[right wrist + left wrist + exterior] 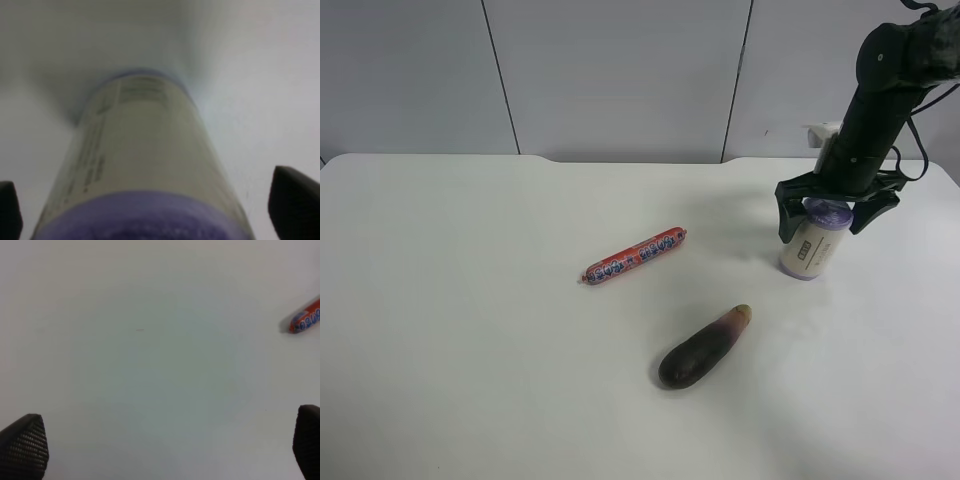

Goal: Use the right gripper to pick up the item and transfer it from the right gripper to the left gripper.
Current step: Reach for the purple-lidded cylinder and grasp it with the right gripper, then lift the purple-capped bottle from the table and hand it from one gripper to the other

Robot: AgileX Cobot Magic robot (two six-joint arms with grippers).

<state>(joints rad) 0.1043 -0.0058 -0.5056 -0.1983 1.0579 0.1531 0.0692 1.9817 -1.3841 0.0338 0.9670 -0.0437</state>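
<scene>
It looks like a robotics lab: a bare white desk (470, 350) backed by plain grey wall panels (620, 70), a black robot arm (876, 100) at two o'clock, and three objects lying well apart: a sausage (635, 256) at centre, an aubergine (703, 348) at five o'clock, a roll (812, 250) at three o'clock.

A white table (150, 370) is seen filling the frame. The left gripper (165, 445) is shown spread wide, its two black fingers (22, 447) cut off in two adjacent corners of the frame, with only table surface between them. At one side edge, well apart from the fingers, one end of a red sausage stick (306, 321) is shown lying on the table. A tiny dark speck (140, 330) is seen near mid-frame.
</scene>
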